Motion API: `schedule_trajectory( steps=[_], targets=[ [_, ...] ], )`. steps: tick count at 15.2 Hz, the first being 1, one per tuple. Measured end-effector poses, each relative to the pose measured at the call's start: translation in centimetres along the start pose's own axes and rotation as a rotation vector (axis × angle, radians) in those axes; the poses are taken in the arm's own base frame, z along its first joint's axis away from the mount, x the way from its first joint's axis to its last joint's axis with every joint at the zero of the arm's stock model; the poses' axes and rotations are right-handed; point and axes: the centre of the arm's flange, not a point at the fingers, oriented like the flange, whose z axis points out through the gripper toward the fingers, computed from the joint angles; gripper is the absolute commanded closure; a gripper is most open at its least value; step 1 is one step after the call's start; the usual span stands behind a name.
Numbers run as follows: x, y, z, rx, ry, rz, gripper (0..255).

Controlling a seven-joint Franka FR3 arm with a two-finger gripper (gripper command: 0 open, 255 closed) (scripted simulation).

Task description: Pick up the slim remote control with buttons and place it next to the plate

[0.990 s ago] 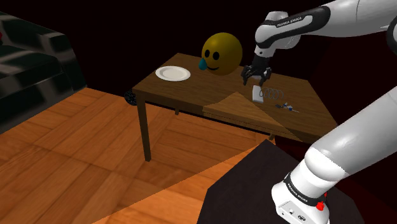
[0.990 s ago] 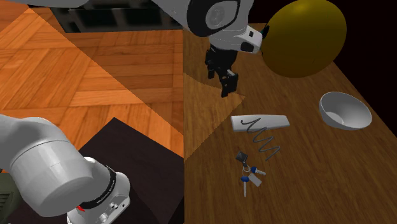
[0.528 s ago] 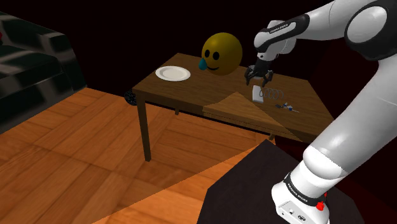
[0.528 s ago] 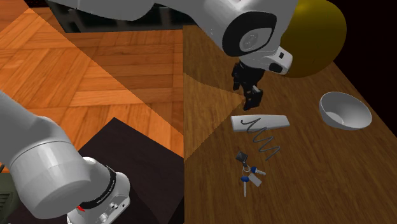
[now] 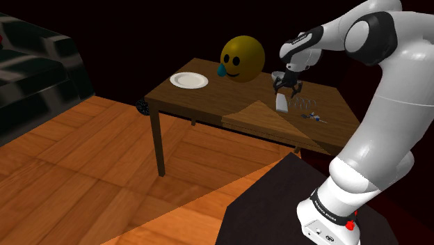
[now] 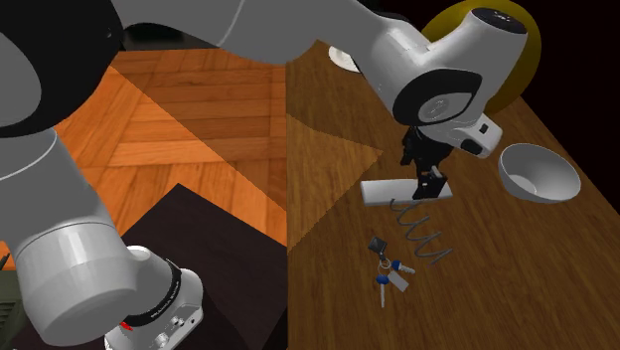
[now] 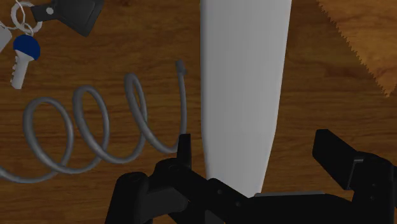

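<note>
Nearest, the arm is mounted on the dark stand, and from there the gripper is reached out over the wooden table. The gripper is held wide open and nothing is grasped. Its two fingers are set on either side of the narrow end of the remote control, which is drawn plain pale grey, with no buttons to be seen. The remote control lies flat on the table, and a gap is left at each finger. This straddling is judged to be preparation for closing across the short width, where the body is slim enough to be clasped.

Just beside the remote control a grey wire coil is laid, with a bunch of keys a little further. The coil's end comes near one finger, so it could be caught in the closing.

Further away a pale bowl and a big yellow ball with a face are found. Farthest, at the other end of the table, the white plate is set — well apart from the remote control, so a long carry is expected.
</note>
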Motion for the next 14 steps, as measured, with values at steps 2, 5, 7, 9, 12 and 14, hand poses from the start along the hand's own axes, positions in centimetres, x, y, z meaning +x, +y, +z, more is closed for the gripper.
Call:
schedule_trajectory(
  steps=[2,5,7,9,12,14],
  targets=[
    [0.4,0.2,0.6,0.001,0.003,0.009,0],
    [0.6,0.0,1.9,0.005,0.011,0.009,0],
    [0.5,-0.1,2.7,0.007,0.018,0.008,0],
    [0.7,-0.1,3.0,0.008,0.021,0.008,0],
    [0.8,-0.1,3.2,0.008,0.021,0.008,0],
    [0.7,-0.1,3.2,0.007,0.021,0.009,0]
  ],
)
